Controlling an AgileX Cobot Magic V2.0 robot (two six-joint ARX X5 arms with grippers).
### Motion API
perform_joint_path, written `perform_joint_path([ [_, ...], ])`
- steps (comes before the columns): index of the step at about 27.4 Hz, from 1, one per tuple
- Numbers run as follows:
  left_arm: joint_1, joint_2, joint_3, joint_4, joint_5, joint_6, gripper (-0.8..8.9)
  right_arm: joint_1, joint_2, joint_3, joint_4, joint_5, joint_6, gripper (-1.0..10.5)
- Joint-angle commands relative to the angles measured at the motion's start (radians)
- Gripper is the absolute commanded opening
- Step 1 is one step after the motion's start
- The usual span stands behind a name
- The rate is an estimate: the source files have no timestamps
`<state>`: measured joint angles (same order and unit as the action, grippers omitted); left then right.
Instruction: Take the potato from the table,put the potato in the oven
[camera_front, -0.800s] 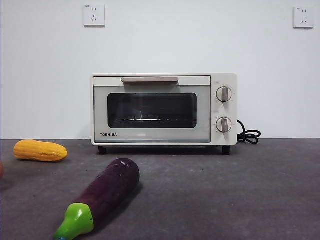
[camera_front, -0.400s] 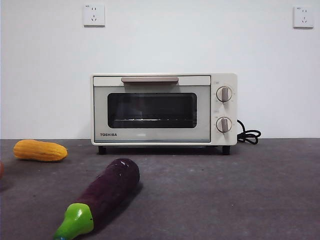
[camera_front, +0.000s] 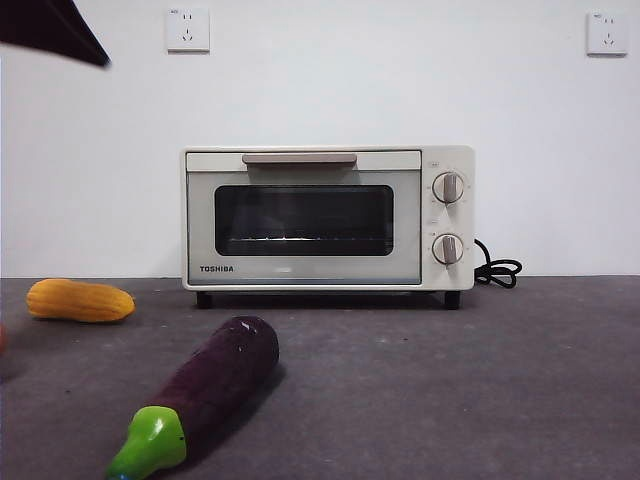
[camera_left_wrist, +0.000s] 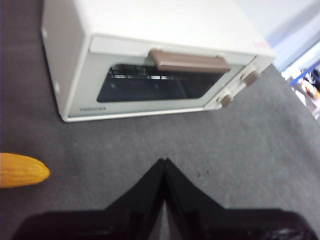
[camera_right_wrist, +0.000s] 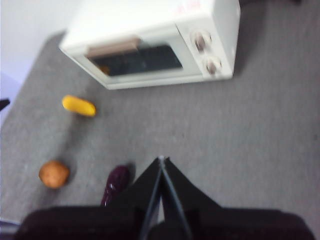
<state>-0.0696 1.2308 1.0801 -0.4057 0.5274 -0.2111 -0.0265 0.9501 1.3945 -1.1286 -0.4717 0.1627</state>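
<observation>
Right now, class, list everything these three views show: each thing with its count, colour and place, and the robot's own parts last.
oven: one, cream-white, door shut, at the back of the table by the wall.
knobs: two, round, on the oven's front beside the door.
cord: one, black, behind the oven's knob side.
corn: one, yellow, lying off the oven's handle end.
eggplant: one, purple with green stem, nearest the front camera.
potato: one, orange-brown, on the table near the eggplant.
table: one, dark grey.
sockets: two, white, on the wall.
left gripper: black, jaws shut, above the table facing the oven.
right gripper: black, jaws shut, high above the table.
</observation>
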Motion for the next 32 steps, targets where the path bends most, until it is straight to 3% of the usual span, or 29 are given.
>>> perform_joint_path([
  [1,-0.029,0.087,0.049,0.011,0.004,-0.003,-0.07,0.0,0.039,0.031,-0.036,-0.004,-0.033,0.0],
  [11,-0.135,0.357,0.358,-0.034,-0.005,-0.016,-0.06,0.0,0.122,0.05,-0.055,-0.003,-0.064,0.0],
  [20,-0.214,0.686,0.825,-0.227,-0.084,-0.025,-0.06,0.0,0.127,0.05,-0.068,-0.004,-0.09,0.0],
  [28,-0.243,0.811,0.885,-0.244,-0.115,-0.021,-0.06,0.0,0.127,0.05,-0.078,-0.004,-0.112,0.0],
  [32,-0.245,0.816,0.885,-0.26,-0.185,0.003,-0.06,0.0,0.127,0.05,-0.078,-0.004,-0.114,0.0],
])
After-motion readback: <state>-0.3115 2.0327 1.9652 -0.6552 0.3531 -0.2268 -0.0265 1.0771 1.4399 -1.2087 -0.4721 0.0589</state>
